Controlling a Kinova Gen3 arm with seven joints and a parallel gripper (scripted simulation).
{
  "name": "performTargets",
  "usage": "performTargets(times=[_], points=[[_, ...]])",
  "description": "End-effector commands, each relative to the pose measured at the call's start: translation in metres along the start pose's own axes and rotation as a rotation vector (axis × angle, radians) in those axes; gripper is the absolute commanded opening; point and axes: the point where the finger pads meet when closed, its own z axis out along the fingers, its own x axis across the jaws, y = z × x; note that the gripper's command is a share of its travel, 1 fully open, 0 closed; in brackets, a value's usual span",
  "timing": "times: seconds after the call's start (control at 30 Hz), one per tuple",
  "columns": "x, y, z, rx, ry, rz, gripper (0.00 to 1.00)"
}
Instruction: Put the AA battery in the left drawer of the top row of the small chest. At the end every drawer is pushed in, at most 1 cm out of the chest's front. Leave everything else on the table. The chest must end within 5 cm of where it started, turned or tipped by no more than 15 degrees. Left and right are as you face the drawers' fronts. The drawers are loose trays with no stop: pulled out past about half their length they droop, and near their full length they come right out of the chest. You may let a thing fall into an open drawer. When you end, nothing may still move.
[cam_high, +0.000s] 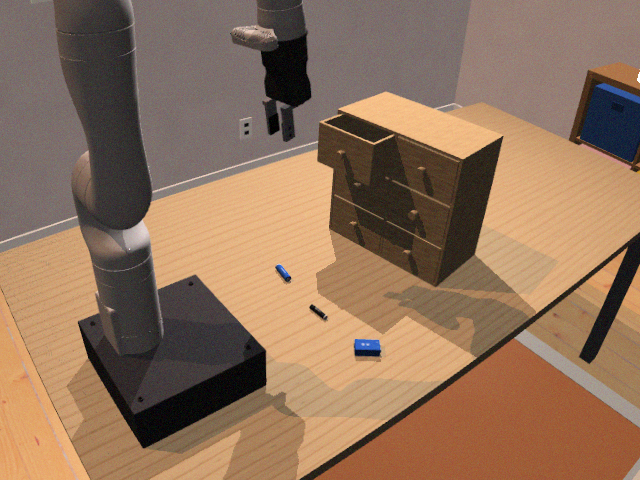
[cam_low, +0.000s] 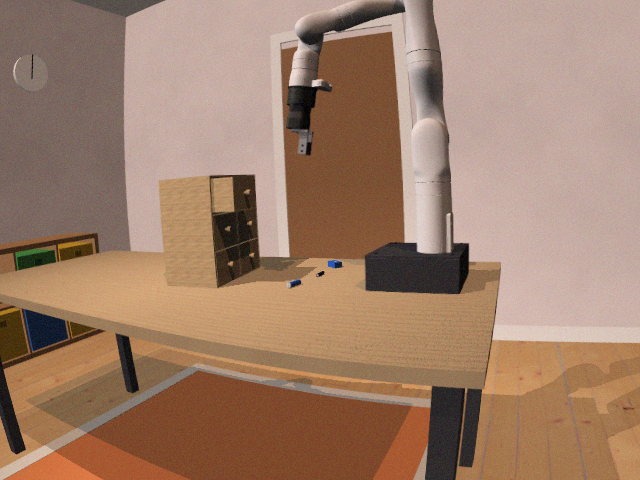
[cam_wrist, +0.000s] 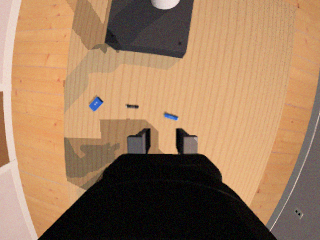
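Open, empty hand (cam_wrist: 163, 140) high above table (cam_wrist: 234, 60)

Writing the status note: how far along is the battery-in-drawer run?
Done: the top-left drawer of the small wooden chest stands pulled out and looks empty. In hand: nothing; the black two-finger gripper hangs open, high above the table beside the chest. Left: pick the battery, drop it in, push the drawer shut. The blue cylinder, black cylinder and blue block all lie on the table; which is the AA is unclear.
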Motion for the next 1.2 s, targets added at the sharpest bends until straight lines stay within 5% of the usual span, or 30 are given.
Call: performTargets(times=[0.0,1.17], points=[[0.001,0.0,0.0,0.013,0.006,0.001,0.67],[0.001,-0.008,-0.016,0.131,0.007,-0.002,0.67]])
